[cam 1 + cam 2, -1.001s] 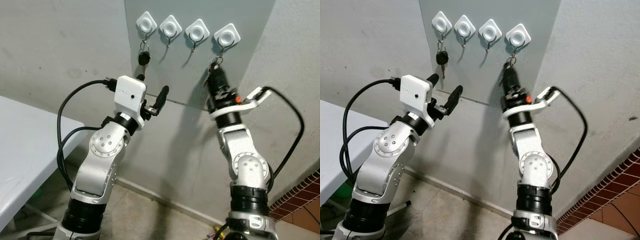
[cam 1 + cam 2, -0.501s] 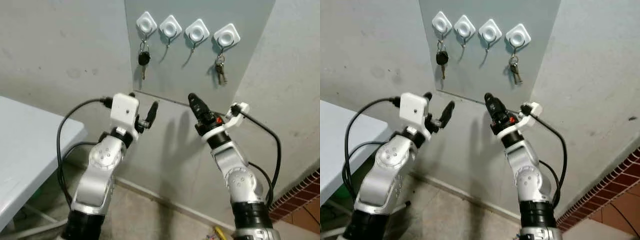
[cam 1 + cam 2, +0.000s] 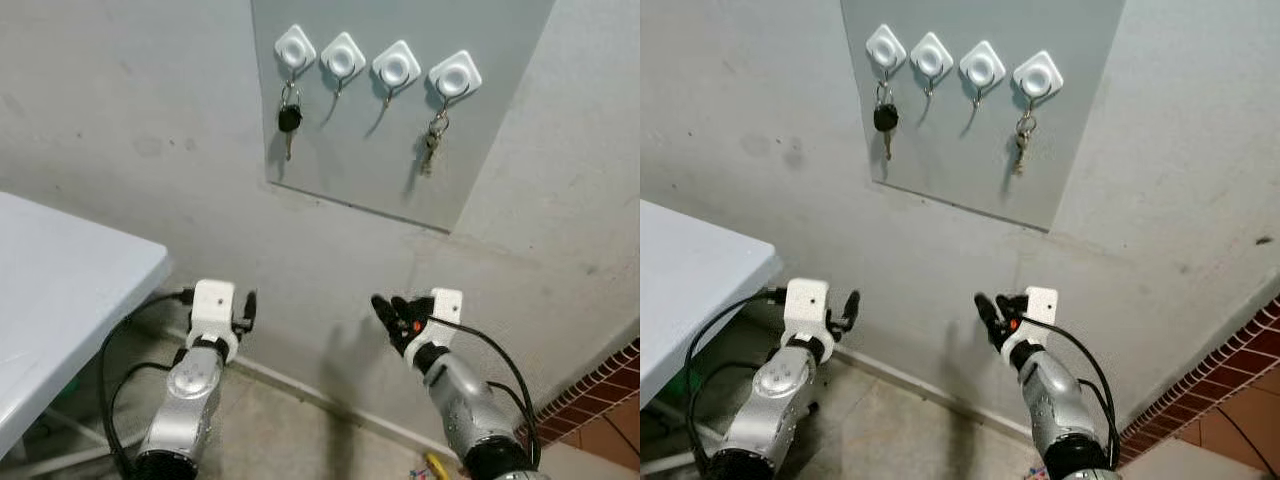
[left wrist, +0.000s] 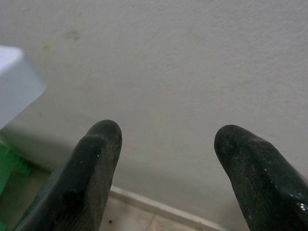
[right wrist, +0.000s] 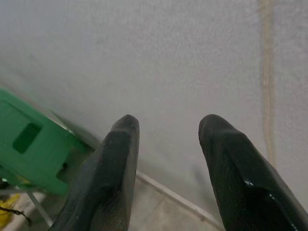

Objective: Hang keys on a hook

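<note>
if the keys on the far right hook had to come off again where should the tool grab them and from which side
Probably best by the ring end of the key bunch, just under the rightmost hook. The bunch hangs straight down against the grey panel, so come in from the front and slightly below, close the fingers across it, then lift up and outward to clear the hook. The right gripper is nearest, open and low.

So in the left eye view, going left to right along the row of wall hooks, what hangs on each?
First hook: black-headed key → second hook: bare → third hook: bare → fourth hook: metal key bunch.
</note>
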{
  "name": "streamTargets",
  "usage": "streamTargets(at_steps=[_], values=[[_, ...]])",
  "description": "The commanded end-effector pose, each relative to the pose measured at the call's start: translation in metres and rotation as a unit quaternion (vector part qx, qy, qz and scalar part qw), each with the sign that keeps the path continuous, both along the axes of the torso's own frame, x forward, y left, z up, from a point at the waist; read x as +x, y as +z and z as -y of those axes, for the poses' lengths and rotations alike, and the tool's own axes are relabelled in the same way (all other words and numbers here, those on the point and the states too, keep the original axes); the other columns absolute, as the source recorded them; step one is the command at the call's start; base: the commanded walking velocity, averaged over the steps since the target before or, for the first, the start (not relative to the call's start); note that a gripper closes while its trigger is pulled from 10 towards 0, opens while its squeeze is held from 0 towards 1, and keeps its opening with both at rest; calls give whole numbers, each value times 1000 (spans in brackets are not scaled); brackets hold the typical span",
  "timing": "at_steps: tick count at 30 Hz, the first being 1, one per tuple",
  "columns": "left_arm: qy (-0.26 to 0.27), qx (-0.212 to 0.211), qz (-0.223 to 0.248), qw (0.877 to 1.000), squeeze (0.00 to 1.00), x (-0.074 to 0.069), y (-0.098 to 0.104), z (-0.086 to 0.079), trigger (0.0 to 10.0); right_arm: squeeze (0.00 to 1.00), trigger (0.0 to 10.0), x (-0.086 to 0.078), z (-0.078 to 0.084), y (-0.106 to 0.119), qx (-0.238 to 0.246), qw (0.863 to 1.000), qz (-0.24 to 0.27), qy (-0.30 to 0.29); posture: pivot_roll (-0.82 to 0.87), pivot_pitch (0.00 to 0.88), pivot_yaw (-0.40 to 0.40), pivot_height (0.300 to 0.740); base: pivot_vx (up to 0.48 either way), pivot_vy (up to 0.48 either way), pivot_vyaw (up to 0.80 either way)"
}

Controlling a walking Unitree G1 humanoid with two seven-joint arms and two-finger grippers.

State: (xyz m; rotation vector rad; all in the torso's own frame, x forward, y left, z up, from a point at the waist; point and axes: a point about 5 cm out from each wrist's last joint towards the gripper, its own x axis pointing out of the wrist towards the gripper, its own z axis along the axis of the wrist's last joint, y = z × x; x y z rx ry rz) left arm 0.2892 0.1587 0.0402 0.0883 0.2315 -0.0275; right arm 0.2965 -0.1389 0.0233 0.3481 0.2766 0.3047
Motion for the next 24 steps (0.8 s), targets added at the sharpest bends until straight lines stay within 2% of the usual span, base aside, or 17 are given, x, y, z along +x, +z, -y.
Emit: streamTargets(at_steps=[1, 3, 5, 7, 8, 10, 13, 14, 16, 21, 24], values=[[20, 8, -55, 998, 0, -13, -31, -13, 10000, 0, 10000, -9, 3, -17, -61, 998, -29, 11, -81, 0, -13, 740, 0, 0, 0], [36, -10, -130, 991, 0, -34, -62, -22, 10000, 0, 10000, -28, 12, -41, -112, 990, -87, 10, -84, 0, -13, 740, 0, 0, 0], [32, -2, -158, 987, 0, -43, -73, -22, 10000, 0, 10000, -37, 18, -50, -140, 984, -110, 9, -90, 0, -11, 740, 0, 0, 0], [40, -5, -181, 983, 0, -52, -82, -24, 10000, 0, 10000, -45, 22, -58, -152, 979, -132, 5, -92, 0, -11, 740, 0, 0, 0], [40, -5, -181, 983, 0, -52, -82, -24, 10000, 0, 10000, -45, 22, -58, -152, 979, -132, 5, -92, 0, -11, 740, 0, 0, 0], [60, -25, -206, 976, 0, -61, -91, -27, 10000, 0, 10000, -53, 26, -65, -176, 973, -149, 6, -98, 0, -12, 740, 0, 0, 0], [75, -29, -249, 965, 0, -80, -105, -30, 10000, 0, 10000, -70, 34, -78, -216, 958, -186, 10, -107, 0, -12, 740, 0, 0, 0], [75, -29, -249, 965, 0, -80, -105, -30, 10000, 0, 10000, -70, 34, -78, -216, 958, -186, 10, -107, 0, -12, 740, 0, 0, 0], [79, -37, -264, 961, 0, -89, -111, -31, 10000, 0, 10000, -81, 42, -86, -228, 950, -212, -1, -105, 0, -14, 740, 0, 0, 0], [95, -36, -287, 953, 0, -101, -118, -34, 10000, 0, 10000, -92, 45, -92, -240, 943, -231, 0, -105, 0, -14, 740, 0, 0, 0], [100, -47, -281, 953, 0, -102, -118, -33, 10000, 0, 10000, -100, 48, -97, -244, 938, -247, -3, -99, 0, -17, 740, 0, 0, 0]])
